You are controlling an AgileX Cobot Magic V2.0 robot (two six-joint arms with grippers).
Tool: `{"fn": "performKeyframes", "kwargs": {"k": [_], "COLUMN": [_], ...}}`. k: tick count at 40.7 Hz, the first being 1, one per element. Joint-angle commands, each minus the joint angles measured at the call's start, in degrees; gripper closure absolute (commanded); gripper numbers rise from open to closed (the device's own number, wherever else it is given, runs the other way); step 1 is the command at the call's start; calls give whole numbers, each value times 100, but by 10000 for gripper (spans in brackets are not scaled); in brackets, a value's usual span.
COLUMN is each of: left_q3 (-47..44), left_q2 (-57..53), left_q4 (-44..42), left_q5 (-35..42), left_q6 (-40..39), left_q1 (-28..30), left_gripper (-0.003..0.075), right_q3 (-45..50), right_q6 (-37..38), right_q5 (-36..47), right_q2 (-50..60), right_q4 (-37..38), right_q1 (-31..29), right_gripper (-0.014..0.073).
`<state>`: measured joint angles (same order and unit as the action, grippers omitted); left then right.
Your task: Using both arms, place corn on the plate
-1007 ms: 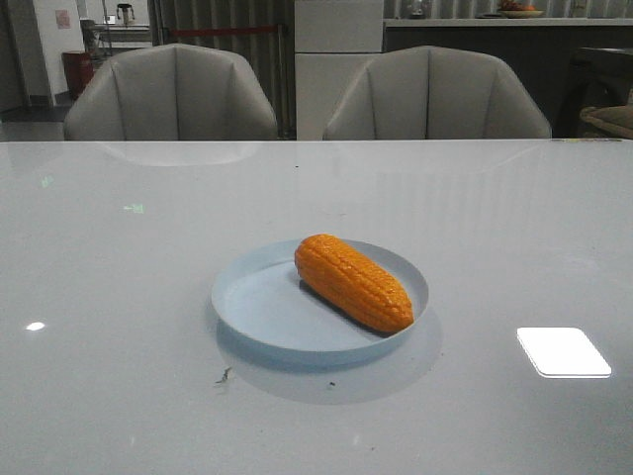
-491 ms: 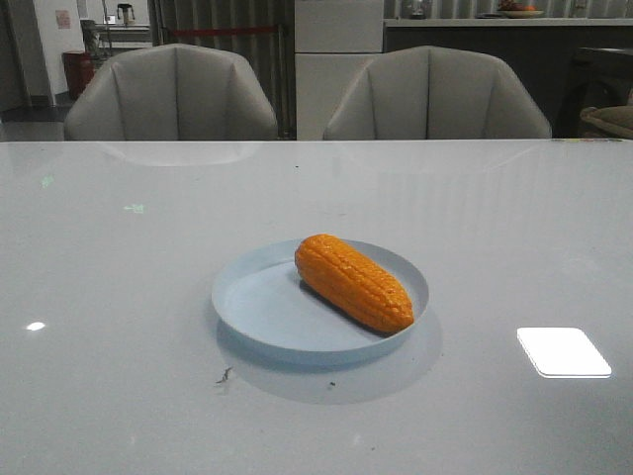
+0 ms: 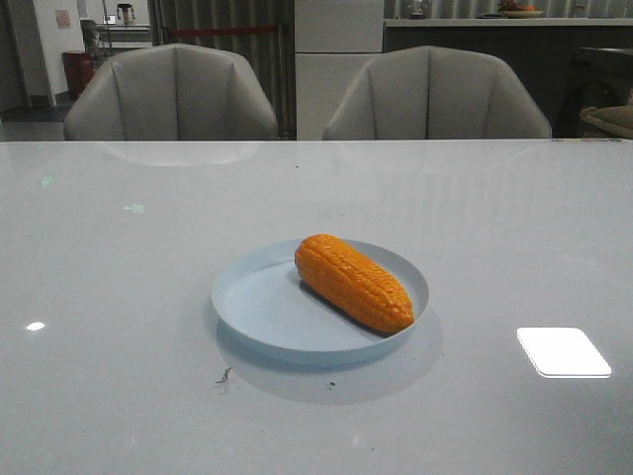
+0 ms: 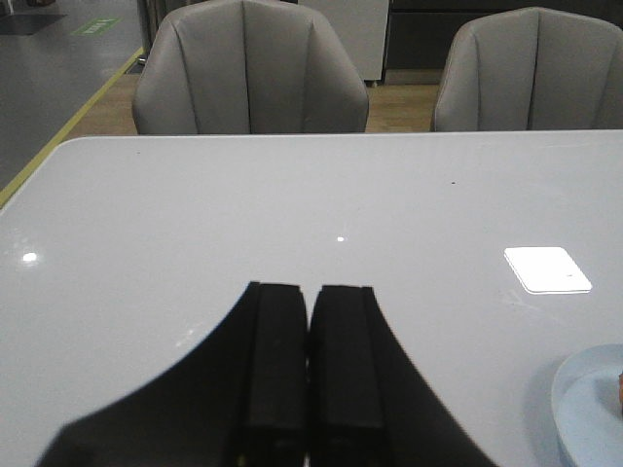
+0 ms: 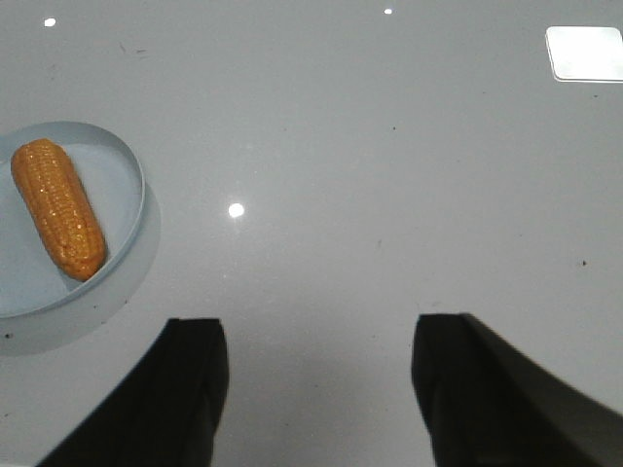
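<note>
Office lounge: upholstered chairs (image 3: 173, 94), table (image 3: 119, 297)

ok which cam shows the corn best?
Front view: the corn lies whole and close on the plate. Right wrist view shows it whole but smaller; left wrist view catches only a sliver at the frame edge.

No readable text, brand, no. or label showed in any view. Corn (image 3: 353, 282) and plate (image 3: 259, 307) were plain, no markings. Table (image 3: 119, 297) surface carried only light reflections and small dark marks. Far bkgd in the front view, approx 11 o'clock from the plate: a small pinkish notice (image 3: 62, 18) on the wall, too small and blurred to read. In the left wrist view, green floor marking (image 4: 93, 26) sat beyond the chairs, no letters legible. Black fingers (image 4: 275, 370) of the left gripper and those (image 5: 185, 389) of the right gripper had no print on them.
</note>
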<state>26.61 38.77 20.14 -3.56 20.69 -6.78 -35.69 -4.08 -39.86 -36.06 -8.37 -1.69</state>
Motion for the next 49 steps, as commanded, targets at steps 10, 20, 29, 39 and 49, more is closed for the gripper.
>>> {"fn": "performKeyframes", "kwargs": {"k": [10, 20, 29, 39, 49], "left_q3": [155, -112, -1207, -2283, -2703], "left_q2": [-118, -1032, -2205, -3114, -3155], "left_q4": [16, -6, -6, -6, 7], "left_q5": [475, 324, 398, 874, 997], "left_q6": [2, 2, 2, 2, 2], "left_q1": [-2, 293, 347, 347, 347], "left_gripper": [627, 627, 627, 627, 627], "right_q3": [-153, -153, -153, -153, -153], "right_q6": [14, 14, 14, 14, 14], "right_q5": [435, 435, 435, 435, 435], "right_q2": [10, 10, 10, 10, 10], "right_q4": [-68, -68, -68, -68, -68], "right_q1": [-31, -31, -31, -31, -31], "right_gripper": [75, 75, 75, 75, 75]}}
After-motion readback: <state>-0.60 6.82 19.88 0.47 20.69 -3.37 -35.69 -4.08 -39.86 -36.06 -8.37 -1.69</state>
